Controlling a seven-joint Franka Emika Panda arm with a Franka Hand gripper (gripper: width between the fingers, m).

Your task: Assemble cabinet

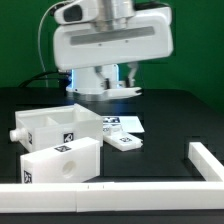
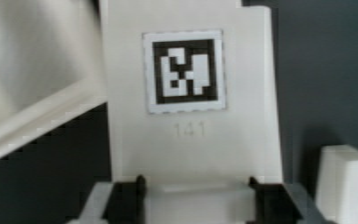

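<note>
While the arm [image 1: 105, 40] hangs high over the back of the black surface [image 1: 170, 115], the cabinet's parts sit on the exterior view's left. An open box [image 1: 58, 124] with a tag on its front wall stands there. A second box [image 1: 60, 163], with a tag on top and a round hole in its side, sits just in front of it, the two touching or nearly so. Near them, toward the exterior view's right, lies the marker board [image 1: 120, 132]. A long low rail [image 1: 120, 196] runs along the front edge and turns back at the exterior view's right. The arm's lower end holds a white piece.

From the wrist, the pincer [image 2: 195, 190] shows two dark fingertips [image 2: 137, 188] closed on a white panel. Beyond them stretches this panel [image 2: 190, 140], carrying one tag [image 2: 185, 66]; its edges reach wider than the gap between the fingertips. Which cabinet part it belongs to I cannot tell. A slanted white piece [image 2: 25, 115] lies beside the panel and a small white block [image 2: 345, 180] on its other side, both cut off by the frame.
</note>
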